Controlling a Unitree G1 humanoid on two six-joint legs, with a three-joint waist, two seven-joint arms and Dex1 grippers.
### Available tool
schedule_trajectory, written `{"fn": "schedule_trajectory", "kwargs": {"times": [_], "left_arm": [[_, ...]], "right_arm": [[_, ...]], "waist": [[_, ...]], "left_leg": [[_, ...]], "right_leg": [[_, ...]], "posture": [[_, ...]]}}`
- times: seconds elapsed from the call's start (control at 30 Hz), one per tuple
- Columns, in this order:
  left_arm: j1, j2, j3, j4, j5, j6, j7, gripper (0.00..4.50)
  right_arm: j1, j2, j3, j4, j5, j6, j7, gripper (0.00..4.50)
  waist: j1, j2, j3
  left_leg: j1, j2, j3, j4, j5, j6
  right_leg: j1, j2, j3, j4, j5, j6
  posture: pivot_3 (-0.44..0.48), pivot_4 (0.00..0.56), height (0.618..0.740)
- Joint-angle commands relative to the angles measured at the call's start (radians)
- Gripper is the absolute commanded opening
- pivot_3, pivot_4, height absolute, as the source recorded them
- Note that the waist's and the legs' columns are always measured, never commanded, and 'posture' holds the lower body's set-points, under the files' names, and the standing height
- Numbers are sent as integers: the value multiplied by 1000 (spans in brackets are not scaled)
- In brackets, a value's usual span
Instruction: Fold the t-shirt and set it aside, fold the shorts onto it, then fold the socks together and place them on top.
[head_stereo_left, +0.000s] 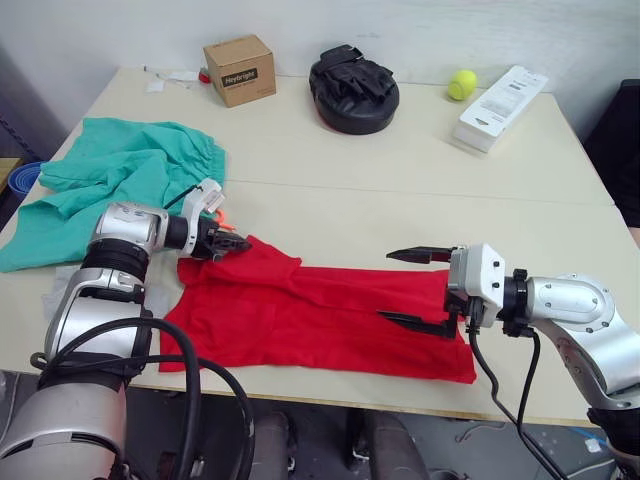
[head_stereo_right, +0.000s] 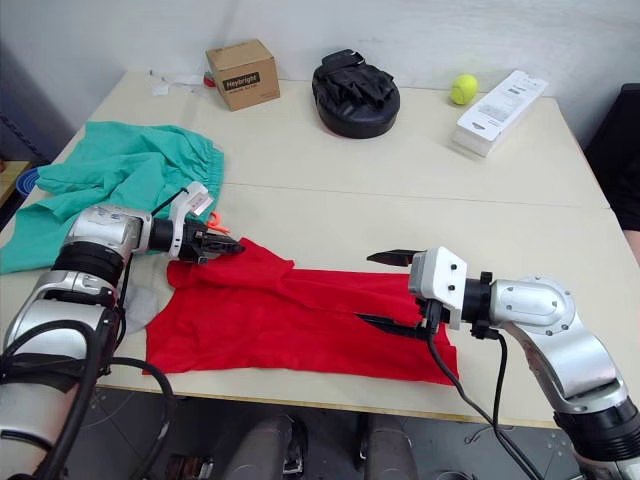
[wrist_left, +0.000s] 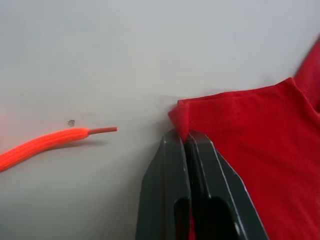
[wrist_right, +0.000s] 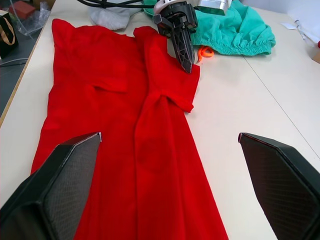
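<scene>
A lab or office: plain worktable (head_stereo_left: 400, 170) against a bare white wall (head_stereo_left: 420, 25).

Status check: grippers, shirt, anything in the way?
Left gripper shut on t-shirt edge. Right gripper open over its other end. Shorts and orange drawstring close by the left gripper.

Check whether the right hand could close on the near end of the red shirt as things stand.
Probably yes. The right hand is open, its fingers spread over the end of the shirt nearest it, with nothing lying between them and the cloth. The left hand is shut on the shirt's far corner, well apart.
</scene>
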Motion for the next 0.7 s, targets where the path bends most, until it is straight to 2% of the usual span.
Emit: {"fn": "schedule_trajectory", "kwargs": {"times": [0.03,0.1,0.2,0.33,0.57,0.7], "left_arm": [[29,6,31,-40,-19,-27,-45,29],[39,25,53,-106,-50,-25,-103,29],[95,88,35,-298,-97,72,-253,29],[229,185,39,-563,-158,123,-349,29],[473,363,78,-930,-288,162,-390,29],[657,464,69,-1085,-303,69,-386,29]], "right_arm": [[1,6,-30,-26,-7,-12,-2,4500],[-2,6,-29,-15,-13,-16,3,4500],[-8,10,-25,2,-22,-23,11,4500],[-17,21,-10,16,-36,-27,22,4500],[-38,37,9,55,-61,-46,52,4500],[-42,47,19,77,-80,-62,71,4500]], "waist": [[0,0,0],[-1,0,0],[-3,-3,2],[-15,-2,1],[-26,-2,1],[-27,-2,1]], "left_leg": [[0,0,0,0,0,0],[0,0,0,0,0,0],[-1,1,0,0,0,0],[-2,1,0,0,0,0],[-1,2,-1,-1,0,0],[-1,1,-1,-1,0,0]], "right_leg": [[0,0,0,0,0,0],[0,0,0,0,0,0],[-1,1,0,0,0,0],[-1,1,0,-1,0,0],[-1,0,1,-1,0,0],[-1,-1,2,-2,0,0]], "posture": [[0,150,740],[0,150,740],[0,150,740],[0,150,740],[0,150,740],[0,150,740]]}}
